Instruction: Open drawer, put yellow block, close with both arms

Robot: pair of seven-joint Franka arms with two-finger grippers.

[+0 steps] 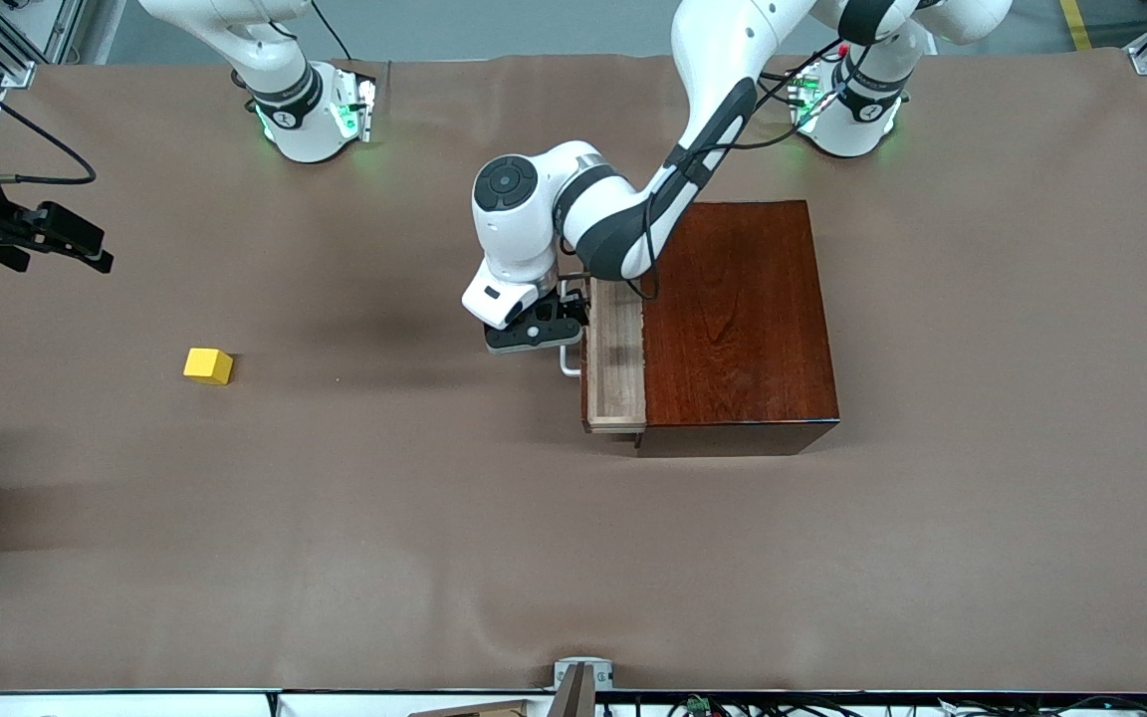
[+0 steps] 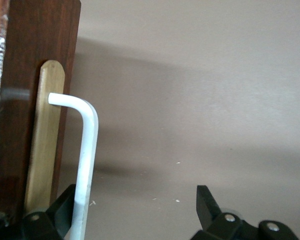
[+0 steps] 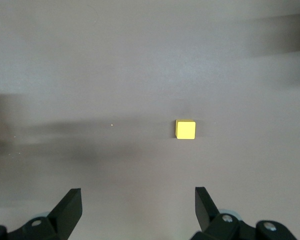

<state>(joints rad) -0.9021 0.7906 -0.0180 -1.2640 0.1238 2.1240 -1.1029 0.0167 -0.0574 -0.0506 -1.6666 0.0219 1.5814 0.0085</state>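
The left gripper point(image 1: 544, 334) hangs wide open at the drawer point(image 1: 616, 358) front, one finger touching its white handle point(image 2: 85, 165), the drawer barely out, while the right gripper point(image 3: 135, 210), open and empty, hovers over the table with the block point(image 3: 185, 129) lying ahead of its fingers, toward the right arm's end

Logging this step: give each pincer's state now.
Left pincer: open, one finger against the drawer's white handle.
Right pincer: open, holding nothing, above the yellow block.
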